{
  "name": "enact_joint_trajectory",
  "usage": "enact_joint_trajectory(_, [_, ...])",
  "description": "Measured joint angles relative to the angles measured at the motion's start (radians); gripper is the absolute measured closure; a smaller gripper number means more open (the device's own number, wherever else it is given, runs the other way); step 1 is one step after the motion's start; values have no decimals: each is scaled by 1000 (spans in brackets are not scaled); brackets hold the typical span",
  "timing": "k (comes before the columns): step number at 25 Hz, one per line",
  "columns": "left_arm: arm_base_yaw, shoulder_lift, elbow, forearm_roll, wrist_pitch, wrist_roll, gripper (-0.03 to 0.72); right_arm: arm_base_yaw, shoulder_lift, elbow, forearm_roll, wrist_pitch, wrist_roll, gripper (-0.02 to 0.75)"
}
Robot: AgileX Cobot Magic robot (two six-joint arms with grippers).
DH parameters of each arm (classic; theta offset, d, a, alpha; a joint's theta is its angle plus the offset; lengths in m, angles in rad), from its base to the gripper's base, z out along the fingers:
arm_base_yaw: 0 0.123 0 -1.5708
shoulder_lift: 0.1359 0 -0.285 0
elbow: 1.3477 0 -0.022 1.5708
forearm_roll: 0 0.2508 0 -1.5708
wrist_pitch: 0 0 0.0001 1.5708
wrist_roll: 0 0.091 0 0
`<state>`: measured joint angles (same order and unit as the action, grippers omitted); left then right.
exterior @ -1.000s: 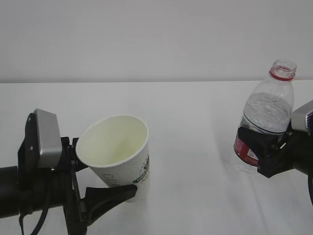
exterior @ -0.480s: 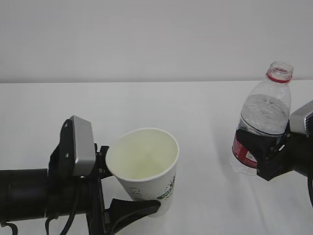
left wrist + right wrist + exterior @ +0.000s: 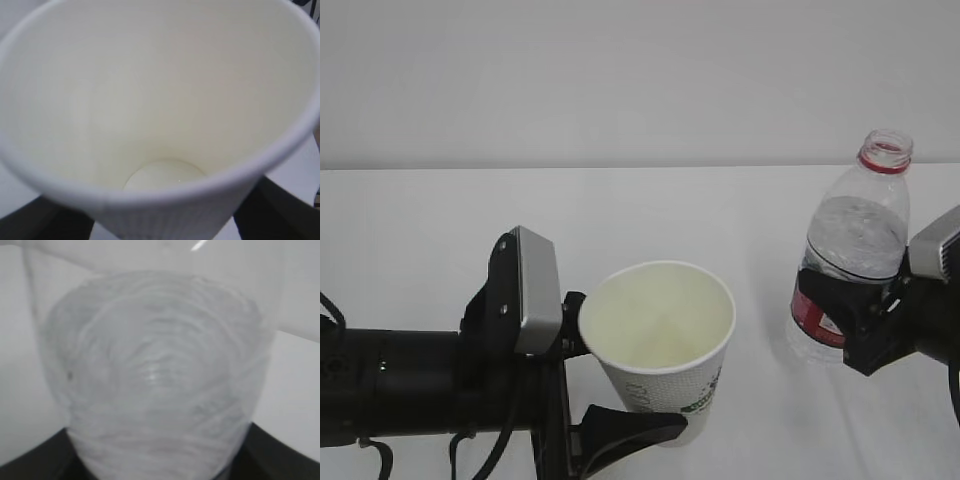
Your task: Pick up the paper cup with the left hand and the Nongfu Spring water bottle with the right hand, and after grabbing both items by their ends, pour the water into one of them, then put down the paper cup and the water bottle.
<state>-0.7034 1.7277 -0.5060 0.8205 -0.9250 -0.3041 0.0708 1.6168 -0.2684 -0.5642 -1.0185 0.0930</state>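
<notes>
The right end effector (image 3: pixel 865 325), black with a pale grey plate, is cut off by the frame's right edge in the exterior view; its wrist view shows only blurred ribbed plastic and dark jaw tips at the bottom corners. The left end effector (image 3: pixel 585 385), black with a grey plate on a thick black arm, runs out of frame at left and below, and its wrist view is filled by the cup's cream interior, which looks empty.

The small white tapered paper cup (image 3: pixel 665 345) with green-grey print is clasped by the left end effector, mouth up and tilted slightly toward the camera, near the front of the white table (image 3: pixel 640 220). The clear ribbed plastic water bottle (image 3: pixel 855 260) with red neck ring and red label stands nearly upright, uncapped, leaning a little right, gripped at its label band by the right end effector. Clear water (image 3: pixel 860 235) sits in its shoulder. Whether either touches the table cannot be told. Cup and bottle are well apart, with bare table between.
</notes>
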Motion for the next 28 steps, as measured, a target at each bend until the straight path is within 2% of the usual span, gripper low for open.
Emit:
enact_joint_trajectory(15, [-84,66,-15,2,1,-8,120,0,0,0,-12,0,0,298])
enact_joint_trajectory(28, [-86,66,-15,-9,-8,-9,121,0,0,0,-17,0,0,298])
